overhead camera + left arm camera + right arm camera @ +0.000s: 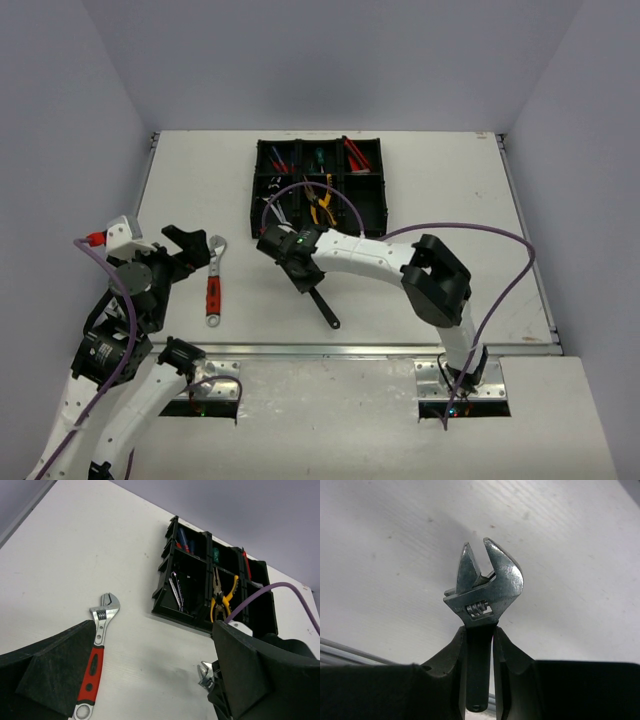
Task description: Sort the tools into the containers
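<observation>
My right gripper (479, 647) is shut on the black handle of an adjustable wrench (487, 587), whose silver head sticks out past the fingertips over the white table. From above, that gripper (298, 268) sits just in front of the black tray (258, 172), and the wrench handle (325, 310) trails toward the near edge. A red-handled adjustable wrench (213, 288) lies flat on the table at the left. My left gripper (190, 250) stands open just left of it, holding nothing. The left wrist view shows the same red wrench (94, 667) by the left finger (45, 675).
The tray's compartments (165, 587) hold yellow-handled pliers (222, 597), silver spanners (176, 590), screwdrivers (184, 540) and a red tool (353, 152). A purple cable (500, 240) arcs over the right arm. A metal rail (350, 349) borders the table's near edge.
</observation>
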`<control>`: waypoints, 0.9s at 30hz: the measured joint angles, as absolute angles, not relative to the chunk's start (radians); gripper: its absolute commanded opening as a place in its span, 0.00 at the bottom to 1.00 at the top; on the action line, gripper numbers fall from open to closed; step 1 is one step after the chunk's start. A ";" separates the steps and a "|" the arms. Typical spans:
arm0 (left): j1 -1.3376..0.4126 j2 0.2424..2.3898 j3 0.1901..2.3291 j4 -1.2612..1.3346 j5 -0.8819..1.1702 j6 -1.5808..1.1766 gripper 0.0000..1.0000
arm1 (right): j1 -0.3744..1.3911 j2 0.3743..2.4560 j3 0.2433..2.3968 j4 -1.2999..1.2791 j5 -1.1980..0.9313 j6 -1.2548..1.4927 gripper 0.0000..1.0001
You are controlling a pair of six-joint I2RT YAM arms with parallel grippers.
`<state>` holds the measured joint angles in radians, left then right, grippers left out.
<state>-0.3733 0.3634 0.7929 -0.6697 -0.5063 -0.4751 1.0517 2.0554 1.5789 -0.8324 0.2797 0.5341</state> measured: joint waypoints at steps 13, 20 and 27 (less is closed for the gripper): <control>-0.373 0.364 0.793 -0.669 -0.497 -0.475 1.00 | 0.756 1.895 1.520 -0.815 0.315 0.486 0.00; -0.373 0.364 0.793 -0.668 -0.496 -0.474 1.00 | 0.605 1.931 1.625 -0.816 0.308 0.359 0.00; -0.373 0.366 0.793 -0.666 -0.497 -0.474 1.00 | 0.505 2.102 1.815 -0.759 0.303 0.219 0.00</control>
<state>-0.3733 0.3664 0.7925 -0.6659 -0.4969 -0.4744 0.5049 2.1022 1.8149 -0.7592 0.3029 0.2195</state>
